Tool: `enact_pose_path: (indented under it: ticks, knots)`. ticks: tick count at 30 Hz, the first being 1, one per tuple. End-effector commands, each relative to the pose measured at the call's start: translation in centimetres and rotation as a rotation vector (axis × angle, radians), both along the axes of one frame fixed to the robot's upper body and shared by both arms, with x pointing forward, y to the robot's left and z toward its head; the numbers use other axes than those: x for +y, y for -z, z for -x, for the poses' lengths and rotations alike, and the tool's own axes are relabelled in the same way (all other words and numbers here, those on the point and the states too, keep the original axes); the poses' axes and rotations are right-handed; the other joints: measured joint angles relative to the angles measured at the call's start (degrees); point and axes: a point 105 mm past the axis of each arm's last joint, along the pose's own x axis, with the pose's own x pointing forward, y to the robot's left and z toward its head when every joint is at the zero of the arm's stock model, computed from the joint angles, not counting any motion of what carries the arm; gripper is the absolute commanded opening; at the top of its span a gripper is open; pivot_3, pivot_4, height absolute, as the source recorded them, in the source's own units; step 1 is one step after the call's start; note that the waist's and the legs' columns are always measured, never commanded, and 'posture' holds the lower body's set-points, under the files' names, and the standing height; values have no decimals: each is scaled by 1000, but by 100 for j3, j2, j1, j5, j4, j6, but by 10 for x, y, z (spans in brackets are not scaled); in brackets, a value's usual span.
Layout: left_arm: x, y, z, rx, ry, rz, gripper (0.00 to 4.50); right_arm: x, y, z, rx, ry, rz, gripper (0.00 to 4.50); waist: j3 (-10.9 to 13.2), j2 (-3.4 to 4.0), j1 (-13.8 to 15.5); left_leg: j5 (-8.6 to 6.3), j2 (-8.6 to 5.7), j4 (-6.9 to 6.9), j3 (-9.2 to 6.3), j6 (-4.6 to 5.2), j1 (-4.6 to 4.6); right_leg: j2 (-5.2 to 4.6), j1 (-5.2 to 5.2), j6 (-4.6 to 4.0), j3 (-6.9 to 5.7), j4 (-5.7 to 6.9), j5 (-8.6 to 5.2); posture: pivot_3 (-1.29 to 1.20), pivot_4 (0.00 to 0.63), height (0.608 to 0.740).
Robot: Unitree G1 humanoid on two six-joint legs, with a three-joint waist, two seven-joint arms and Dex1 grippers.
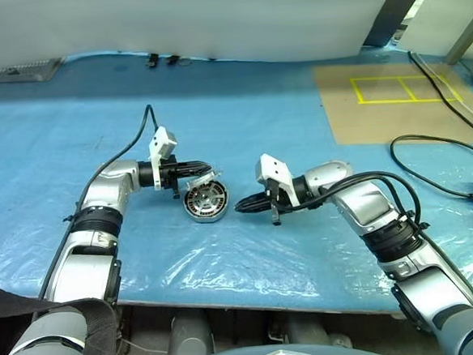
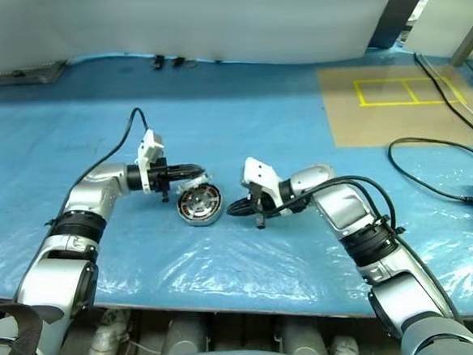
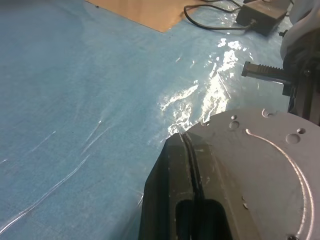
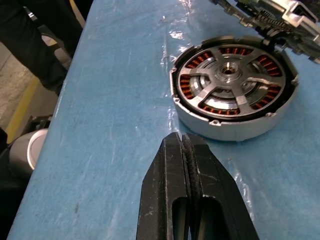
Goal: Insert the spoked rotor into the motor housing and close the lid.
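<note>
One motor housing (image 4: 232, 95), one spoked rotor (image 4: 231, 75)

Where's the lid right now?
The lid is pinched in the left gripper, held tilted over the motor housing at the table's middle.

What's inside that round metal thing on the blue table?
The spoked rotor sits inside the motor housing, copper windings showing between its spokes. Whatever lies beneath the spokes is hidden.

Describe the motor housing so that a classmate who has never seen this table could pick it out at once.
On the blue plastic sheet covering the table, look between the two grippers. The motor housing lies there: a short round metal-rimmed cylinder. Nothing else nearby has its copper-brown windings, seen under a silver spoked rotor.
</note>
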Motion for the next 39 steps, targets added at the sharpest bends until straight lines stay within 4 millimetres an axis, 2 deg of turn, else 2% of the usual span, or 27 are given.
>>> enact_pose_path:
  ticks: [1,6,9,15,17,20,24,30,34,39]
  knots:
    - [-6,-7,5,-73,50,-44,0,2,-10,3,-22,-18,-29,13,0,0,-7,0,0,-2,0,0,0,0,0,0,0,-2,0,0,150,740]
    - [-13,5,15,-122,76,-118,0,5,-12,0,-37,-8,-39,13,0,1,-15,0,1,-13,1,-1,2,1,0,0,0,-10,0,0,150,740]
    - [-15,20,26,-113,85,-155,0,8,-12,-2,-39,7,-51,13,0,1,-16,0,1,-19,0,-1,1,1,0,1,-1,-18,0,0,150,740]
    - [-12,35,33,-190,-17,-168,0,15,-17,-10,-77,37,-88,13,-1,3,-19,-1,1,-22,2,-1,8,0,7,1,-2,-24,0,0,150,740]
    - [-7,36,33,-222,-60,-170,0,18,-20,-13,-86,48,-112,13,-1,4,-26,-1,1,-22,2,-1,12,0,12,1,-2,-23,0,0,150,740]
    - [-2,20,39,-283,-114,-53,0,26,-29,-16,-102,57,-164,13,-1,5,-58,-1,3,-22,1,-2,14,0,13,1,-2,-23,-1,0,150,740]
    - [7,10,55,-323,-164,31,0,38,-39,-25,-130,67,-212,849,0,6,-122,-1,3,-25,3,-2,7,1,0,1,-2,-25,0,0,150,740]
    - [24,6,80,-329,-264,85,0,55,-45,-35,-159,62,-242,2959,3,9,-173,-1,5,-31,6,-3,-3,2,-8,0,-2,-33,-1,0,150,740]
    - [36,13,101,-289,-345,86,0,68,-40,-36,-154,30,-232,4347,4,12,-183,-2,4,-33,9,-3,-1,2,-9,0,-2,-35,-1,0,150,740]
    - [48,22,121,-254,-429,71,0,78,-32,-37,-135,6,-220,4431,7,14,-223,-3,6,-37,11,-2,0,3,-10,1,-2,-38,-1,0,150,740]
